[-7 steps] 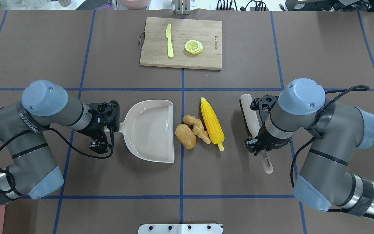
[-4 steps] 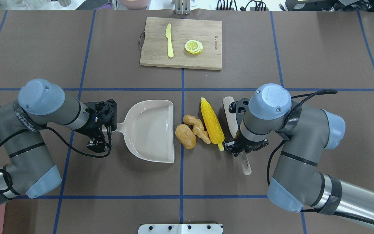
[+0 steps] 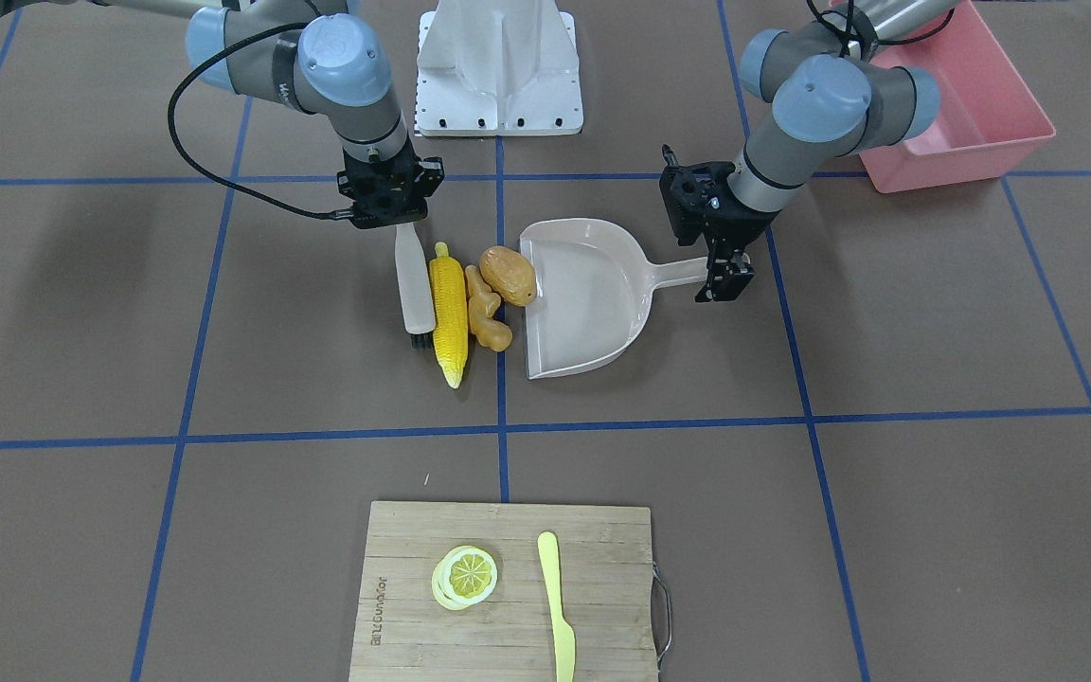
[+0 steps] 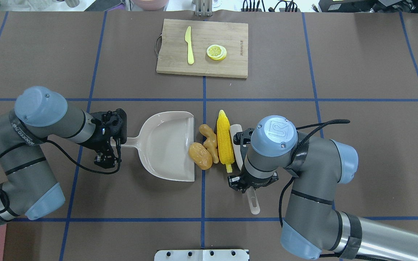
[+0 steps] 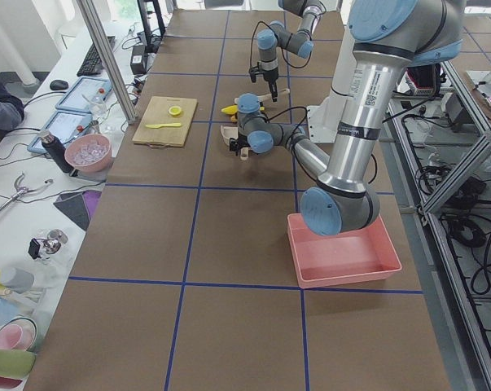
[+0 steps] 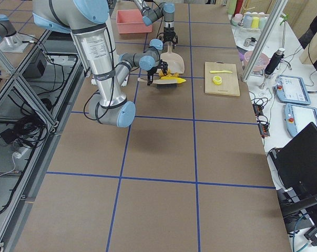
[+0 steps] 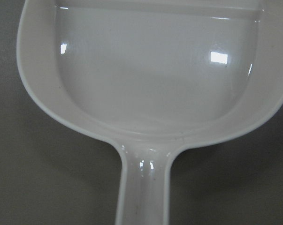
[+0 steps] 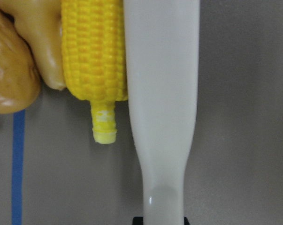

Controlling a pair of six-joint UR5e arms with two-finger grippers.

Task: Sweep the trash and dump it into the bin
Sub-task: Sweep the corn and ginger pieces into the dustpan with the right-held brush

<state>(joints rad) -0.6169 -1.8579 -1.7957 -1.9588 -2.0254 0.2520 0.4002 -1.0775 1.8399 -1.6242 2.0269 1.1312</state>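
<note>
My right gripper [image 4: 249, 181] [image 3: 392, 216] is shut on the handle of a white brush [image 4: 236, 132] [image 8: 162, 84]. The brush presses against the yellow corn cob [image 4: 224, 141] [image 3: 448, 308]. The tan ginger root [image 4: 209, 139] [image 3: 486, 314] lies between the corn and the brown potato [image 4: 200, 156] [image 3: 508, 275]. The potato sits at the open lip of the beige dustpan [image 4: 165, 145] [image 7: 160, 84]. My left gripper [image 4: 116, 142] [image 3: 721, 258] is open at the dustpan's handle. The pink bin [image 3: 967, 118] [image 5: 343, 248] stands on the table beyond my left arm.
A wooden cutting board [image 4: 230, 67] at the far middle of the table carries a pale yellow knife [image 4: 189, 45] and lemon slices [image 4: 216, 52]. Blue tape lines cross the brown table. The robot's base plate [image 4: 201, 255] sits at the near edge.
My right arm has swept the brush leftward, pushing the corn, ginger and potato up to the dustpan's lip. My left arm shifted slightly; the dustpan stayed put.
</note>
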